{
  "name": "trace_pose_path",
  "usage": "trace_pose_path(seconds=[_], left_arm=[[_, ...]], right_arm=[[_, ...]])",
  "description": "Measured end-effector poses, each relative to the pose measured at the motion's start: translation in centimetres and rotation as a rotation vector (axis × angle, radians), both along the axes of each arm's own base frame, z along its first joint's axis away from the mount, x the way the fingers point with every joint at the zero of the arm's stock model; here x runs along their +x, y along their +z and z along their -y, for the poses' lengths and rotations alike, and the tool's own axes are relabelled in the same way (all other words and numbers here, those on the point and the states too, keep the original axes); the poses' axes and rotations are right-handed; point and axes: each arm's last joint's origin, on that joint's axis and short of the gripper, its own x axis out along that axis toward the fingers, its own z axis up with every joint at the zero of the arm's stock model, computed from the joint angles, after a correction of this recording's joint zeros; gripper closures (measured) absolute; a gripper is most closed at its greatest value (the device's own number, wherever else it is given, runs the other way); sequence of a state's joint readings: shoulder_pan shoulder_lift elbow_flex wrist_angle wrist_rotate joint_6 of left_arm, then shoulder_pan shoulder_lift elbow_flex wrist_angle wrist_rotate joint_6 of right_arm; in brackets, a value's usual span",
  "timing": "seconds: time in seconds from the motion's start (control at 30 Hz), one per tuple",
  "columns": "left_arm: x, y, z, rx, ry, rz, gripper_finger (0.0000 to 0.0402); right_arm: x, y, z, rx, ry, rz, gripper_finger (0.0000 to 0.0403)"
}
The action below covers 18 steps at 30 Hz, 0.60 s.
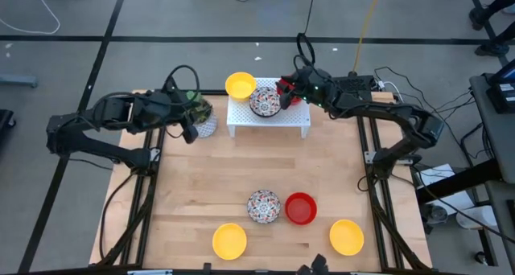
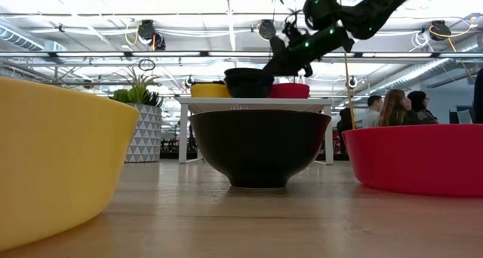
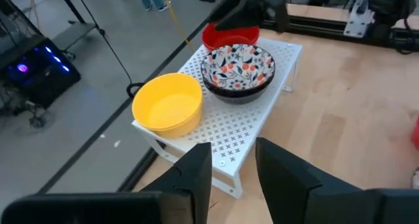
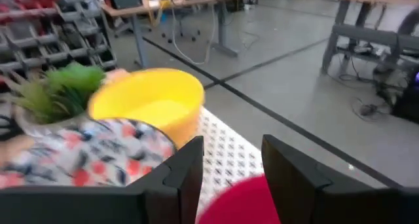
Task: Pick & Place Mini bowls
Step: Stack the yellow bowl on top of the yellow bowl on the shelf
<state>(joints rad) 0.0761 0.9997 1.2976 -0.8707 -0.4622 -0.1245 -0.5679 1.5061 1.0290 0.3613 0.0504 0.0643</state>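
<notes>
Bowls come first: our right gripper [image 1: 283, 90] sits over the red bowl [image 1: 294, 96] at the right end of the white rack [image 1: 269, 118], its fingers apart with the rim between them in the right wrist view, though we cannot tell whether they touch it. Just beside it on the rack stands the patterned bowl [image 1: 265, 101], and past that a yellow bowl [image 1: 241, 85] at the rack's left end. Our left gripper [image 1: 191, 121] waits by the plant [image 1: 201, 112] near the desk's far left corner, fingers apart and empty.

Toward the desk's near edge lie another patterned bowl [image 1: 263, 206] beside a red bowl [image 1: 300, 208], with two yellow bowls [image 1: 229, 240] [image 1: 346, 236] on either side.

We judge the risk to be the crowding on the rack: the red bowl sits close against the patterned one, so a sideways drift while gripping or letting go could knock its neighbour or push the red bowl off the rack's edge.
</notes>
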Motion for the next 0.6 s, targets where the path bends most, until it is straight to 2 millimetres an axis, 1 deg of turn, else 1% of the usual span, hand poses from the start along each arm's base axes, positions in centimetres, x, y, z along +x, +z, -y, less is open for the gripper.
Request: trace_pose_path(seconds=[0.1, 0.17, 0.23, 0.33, 0.47, 0.6], left_arm=[[0.0, 0.0, 0.0, -0.022, -0.008, 0.008, 0.0279], [0.0, 0.0, 0.1, -0.034, -0.015, 0.012, 0.0279], [0.1, -0.1, 0.2, -0.081, -0.030, 0.024, 0.0279], [0.2, -0.3, 0.4, -0.176, -0.051, 0.042, 0.0279], [0.7, -0.6, 0.6, -0.299, -0.073, 0.055, 0.0279], [1.6, -1.4, 1.1, -0.386, -0.130, 0.005, 0.0279]], right_arm=[[-0.2, 1.6, -1.1, -0.038, 0.025, 0.049, 0.0261], [-0.6, 2.6, -2.2, -0.038, 0.048, 0.054, 0.0261], [-1.0, 3.6, -3.7, -0.047, 0.084, 0.058, 0.0261], [-1.6, 4.7, -6.4, -0.051, 0.146, 0.011, 0.0261], [-2.0, 5.1, -10.7, -0.061, 0.175, -0.091, 0.0261], [-2.1, 4.3, -15.0, -0.026, 0.269, -0.200, 0.0261]])
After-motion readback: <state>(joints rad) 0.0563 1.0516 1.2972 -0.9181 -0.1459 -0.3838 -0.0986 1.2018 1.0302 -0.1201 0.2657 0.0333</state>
